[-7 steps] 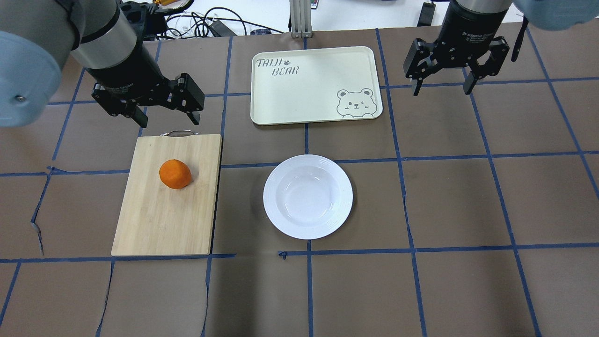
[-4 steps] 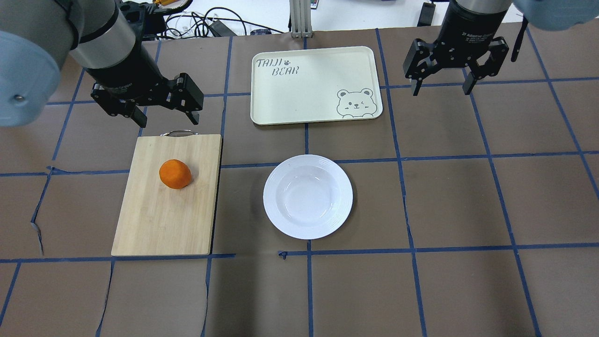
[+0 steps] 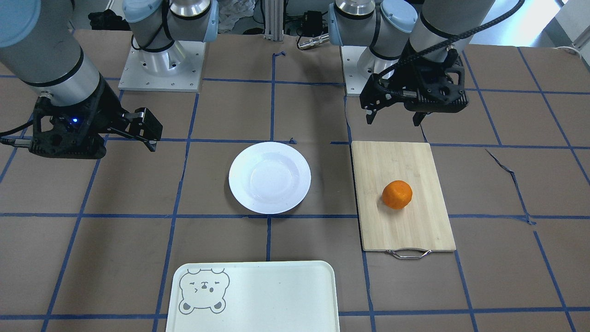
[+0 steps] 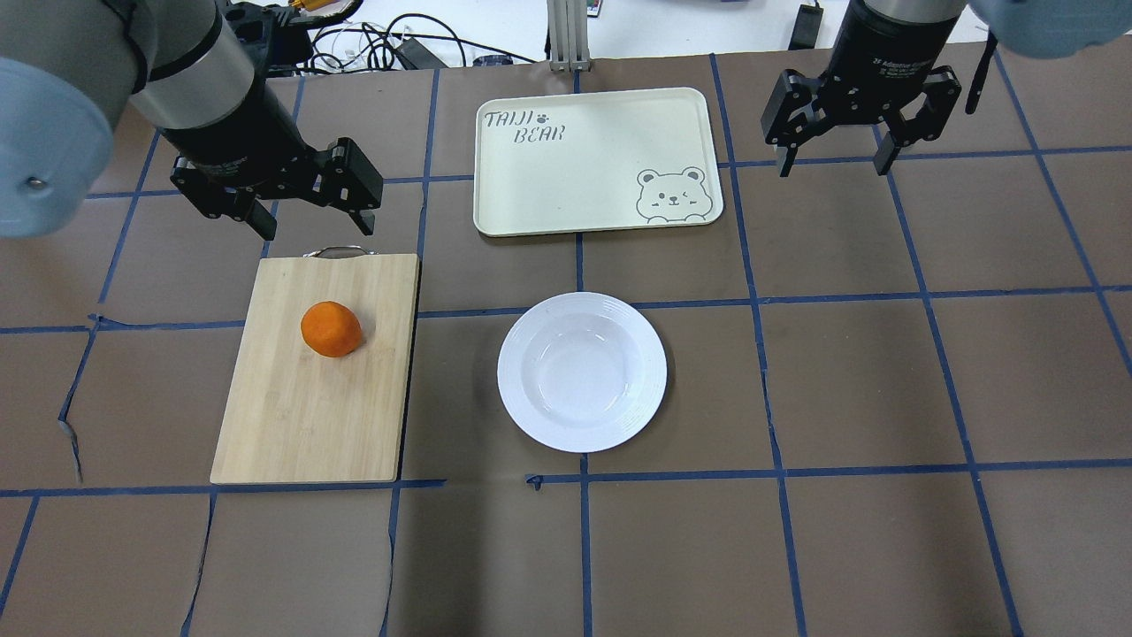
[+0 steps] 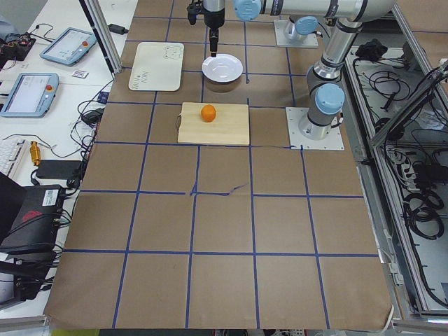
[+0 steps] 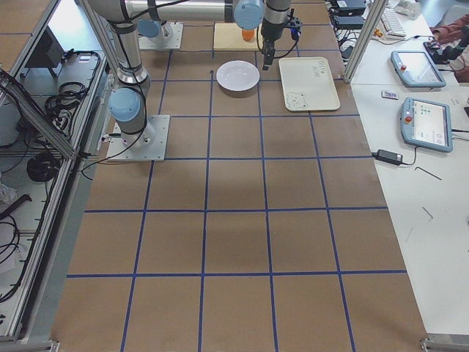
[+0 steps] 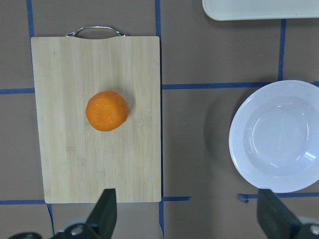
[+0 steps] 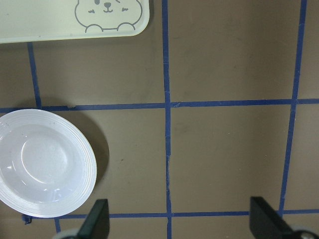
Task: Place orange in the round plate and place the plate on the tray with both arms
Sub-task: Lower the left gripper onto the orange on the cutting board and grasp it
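The orange (image 4: 331, 329) lies on a bamboo cutting board (image 4: 292, 416), left of centre. An empty white round plate (image 4: 581, 372) rests on the table to the board's right. Beyond it, at the far side, lies the cream tray (image 4: 575, 177) with a bear drawing. My left gripper (image 4: 317, 228) hangs open high above the board's middle, holding nothing. In the left wrist view the orange (image 7: 106, 110) sits well ahead of the fingers (image 7: 104, 216). My right gripper (image 4: 831, 168) is open and empty, up in the air to the right of the tray, far from the plate (image 8: 42, 162).
The board's metal handle (image 4: 336, 252) points toward the far side. Brown paper with blue tape lines covers the table (image 4: 884, 372). Cables and a metal post (image 4: 566, 35) lie beyond the far edge. Tablets (image 5: 31, 91) sit on a side bench.
Both grippers have drifted very slightly toward the far side of the table. The orange, plate and tray have not moved.
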Controlling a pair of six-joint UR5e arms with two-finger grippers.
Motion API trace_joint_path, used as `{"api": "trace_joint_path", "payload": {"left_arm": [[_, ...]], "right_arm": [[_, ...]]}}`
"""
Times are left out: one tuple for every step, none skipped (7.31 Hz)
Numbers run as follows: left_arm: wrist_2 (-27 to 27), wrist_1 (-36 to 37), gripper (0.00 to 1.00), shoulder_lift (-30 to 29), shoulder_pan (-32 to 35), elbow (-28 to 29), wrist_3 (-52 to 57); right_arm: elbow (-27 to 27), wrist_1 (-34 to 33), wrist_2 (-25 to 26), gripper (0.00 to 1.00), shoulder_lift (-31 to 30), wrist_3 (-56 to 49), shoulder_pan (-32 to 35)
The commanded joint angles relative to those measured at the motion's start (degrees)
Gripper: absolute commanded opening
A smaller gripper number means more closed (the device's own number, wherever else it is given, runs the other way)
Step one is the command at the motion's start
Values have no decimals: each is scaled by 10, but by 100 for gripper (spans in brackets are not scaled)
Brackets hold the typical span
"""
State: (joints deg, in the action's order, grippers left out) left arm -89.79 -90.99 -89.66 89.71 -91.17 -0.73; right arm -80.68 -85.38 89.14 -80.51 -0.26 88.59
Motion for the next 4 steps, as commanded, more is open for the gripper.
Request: {"api": "trace_joint_path", "payload": {"left_arm": [[-1, 52, 100, -23, -11, -44, 0], [-4, 123, 100, -42, -12, -93, 1], [-48, 162, 100, -63, -13, -131, 2], [-116, 172, 100, -90, -18, -148, 28]], "right_arm": [[0, -1, 0, 100, 0, -1, 0], [0, -1, 0, 100, 0, 0, 0], [0, -1, 0, 100, 0, -1, 0], [0, -1, 0, 100, 0, -1, 0]]}}
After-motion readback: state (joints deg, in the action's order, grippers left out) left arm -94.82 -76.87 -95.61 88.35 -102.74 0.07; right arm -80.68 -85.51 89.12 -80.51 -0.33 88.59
